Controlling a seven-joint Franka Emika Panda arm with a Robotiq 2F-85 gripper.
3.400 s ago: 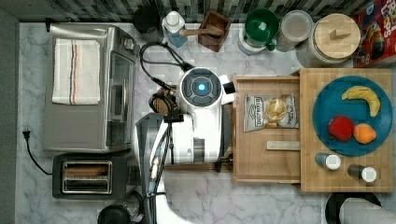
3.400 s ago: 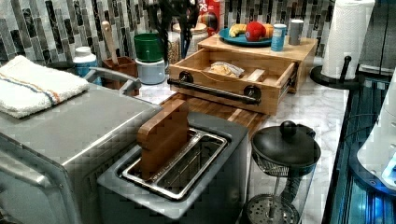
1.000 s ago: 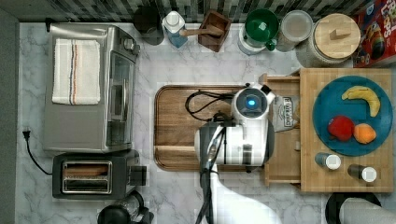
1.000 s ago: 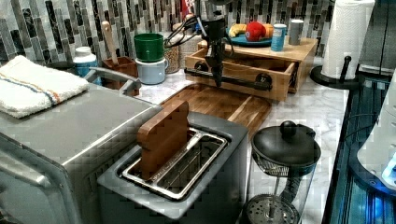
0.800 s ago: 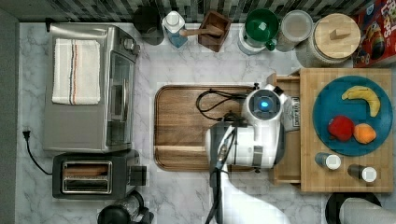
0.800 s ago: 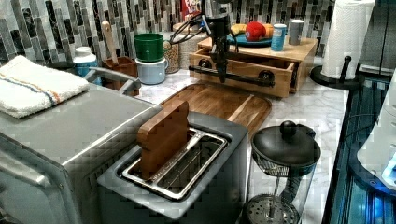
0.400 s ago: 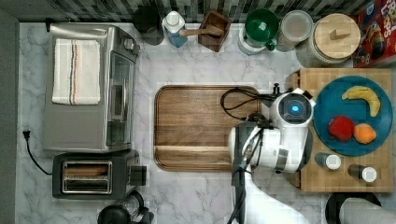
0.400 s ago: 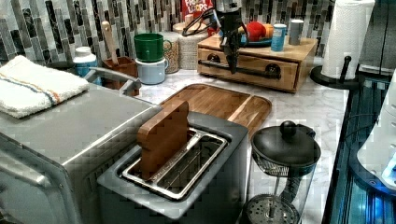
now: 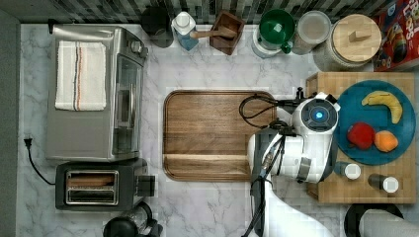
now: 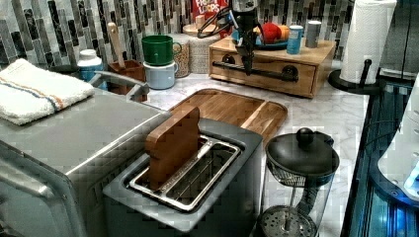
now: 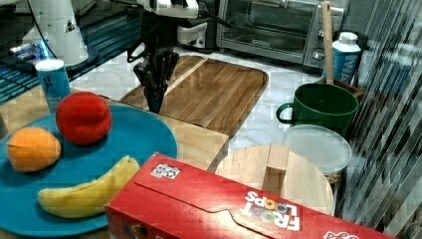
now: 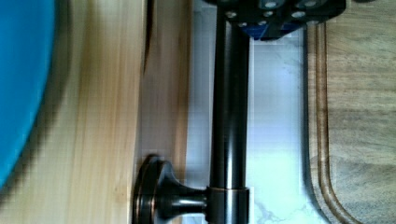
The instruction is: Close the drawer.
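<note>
Drawer (image 10: 267,79) stands out no more: it now sits fully in, front flush, beneath the blue plate (image 9: 370,155). Gripper (image 10: 245,61) is against the handle (image 12: 229,116), jaws pressed together. Task seems complete.

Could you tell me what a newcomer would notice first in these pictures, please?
Probably the robot arm, its pincer down at the drawer's dark bar handle. Next, the blue plate of fruit on the box above it, and the brown wooden tray mid-counter.
</note>
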